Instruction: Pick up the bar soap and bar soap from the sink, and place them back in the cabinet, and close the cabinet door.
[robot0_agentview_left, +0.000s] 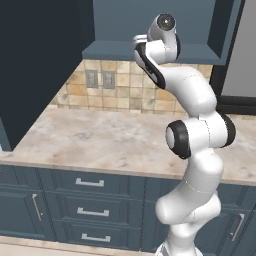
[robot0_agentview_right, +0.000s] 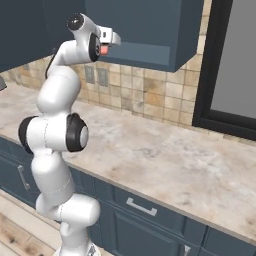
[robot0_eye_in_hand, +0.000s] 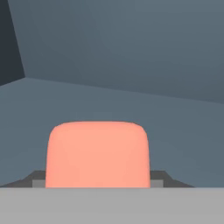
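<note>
Claw (robot0_agentview_right: 106, 48) gripping bar soap (robot0_eye_in_hand: 97, 154)

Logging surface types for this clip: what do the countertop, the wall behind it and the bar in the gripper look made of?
Countertop: polished stone, likely marble, judging by its beige mottled veining.
Wall: tan ceramic-looking square tiles with visible grout lines.
Bar soap: smooth matte salmon block with rounded corners, waxy-looking, no texture; it sits between the fingers of the gripper, in front of the flat blue-grey cabinet.
</note>
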